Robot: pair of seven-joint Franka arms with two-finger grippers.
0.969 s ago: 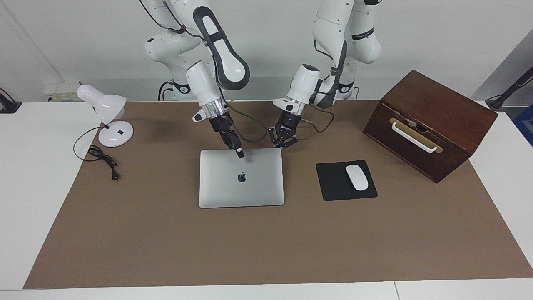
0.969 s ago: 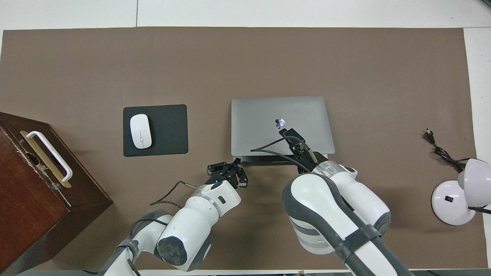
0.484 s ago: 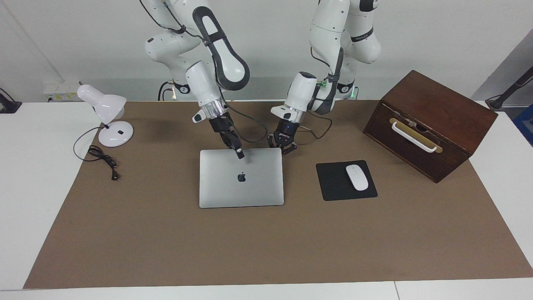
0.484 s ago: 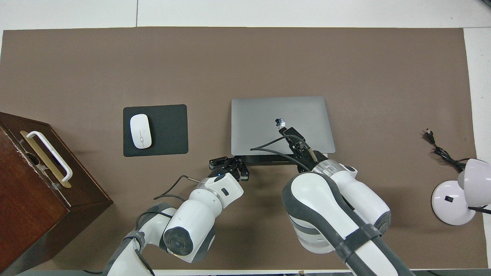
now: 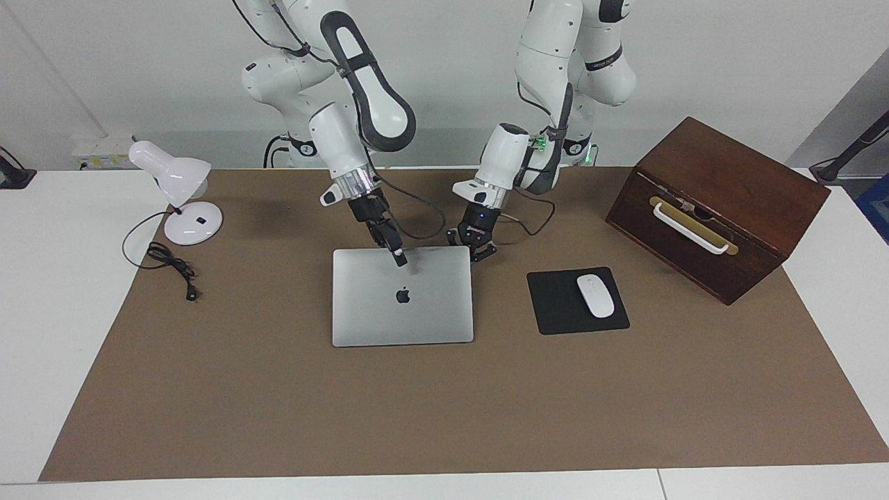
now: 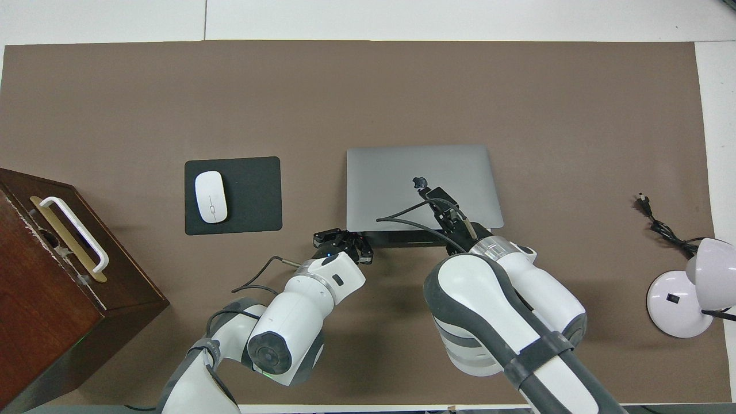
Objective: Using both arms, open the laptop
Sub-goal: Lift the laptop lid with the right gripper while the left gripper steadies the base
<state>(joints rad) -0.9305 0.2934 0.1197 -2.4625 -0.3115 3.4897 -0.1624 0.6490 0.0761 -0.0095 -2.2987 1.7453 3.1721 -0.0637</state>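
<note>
Left gripper (image 5: 478,251) is closed, tips together, empty, low at the laptop (image 5: 403,312) corner nearest the robots on the left arm's end. Whether the tips touch that edge is hard to tell. Right gripper (image 5: 400,260) comes down slantwise over the lid, just on the robots' side of the logo; tip hovers above the lid. Open or closed: cannot tell.

Laptop lies mid-mat (image 5: 444,417), logo up, edges square to the mat. From overhead a thin dark strip shows under its robot-side edge; lid is partly open, that edge raised.

Room: wide bare mat farther from the robots than the laptop, and more bare mat between laptop and lamp (image 5: 177,187). Both arms crowd the robot-side edge, the 2 wrists near each other but apart. The other 3 laptop edges are free.

Pad (image 5: 555,305) sits beside the laptop toward the left arm's end, a small gap between them, with the mouse (image 5: 596,296) on it. Box (image 5: 722,187) stands at the left arm's end, turned at an angle, closed, white handle (image 5: 687,226) on its front; contents hidden. Lamp and its cord (image 5: 170,264) are at the right arm's end, well apart from the laptop.

Versus 1 s ago: left gripper has moved in from over the mat just off the corner to the corner itself, arm more upright. Dark strip under the robot-side edge looks slightly wider. Right gripper is on the same spot. Laptop, pad, mouse, box and lamp are unmoved.
</note>
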